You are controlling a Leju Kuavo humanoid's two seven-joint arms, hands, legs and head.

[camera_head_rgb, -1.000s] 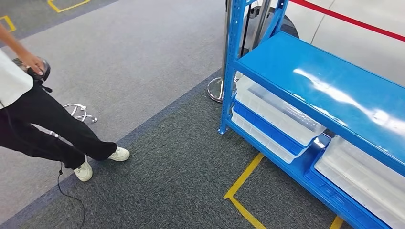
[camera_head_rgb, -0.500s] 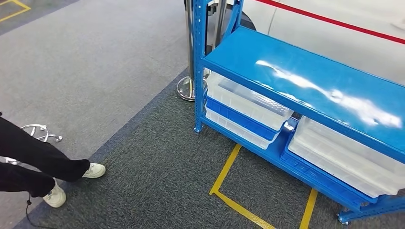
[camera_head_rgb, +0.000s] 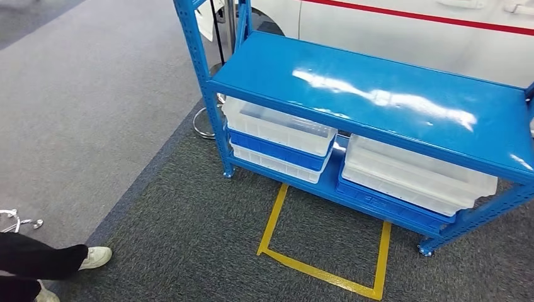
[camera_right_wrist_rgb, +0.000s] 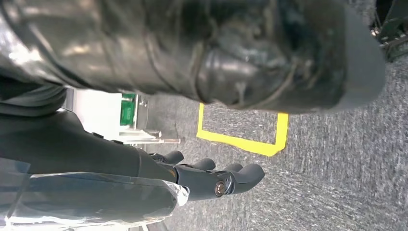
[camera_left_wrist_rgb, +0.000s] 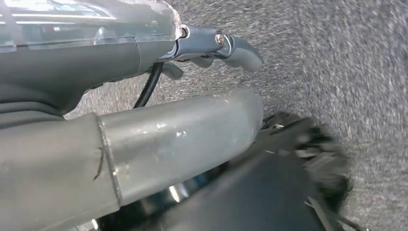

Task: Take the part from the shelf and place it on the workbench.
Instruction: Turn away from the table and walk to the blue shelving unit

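Grey robot hands under clear plastic wrap

The left hand [camera_left_wrist_rgb: 211, 45] has a blue-grey finger with a rounded tip, fixed by a small silver screw, and a thick, scuffed grey thumb [camera_left_wrist_rgb: 183, 137] shaped like a blunt tube; a black cable curves out from beneath the glossy clear wrap over its dark grey back. The right hand [camera_right_wrist_rgb: 216, 178] is darker, with black rounded fingers set in a row, a round metal screw at the knuckle, and the same crinkled clear plastic over the wrist, while a worn, creased black cover [camera_right_wrist_rgb: 216, 53] with a grey edge shows above it
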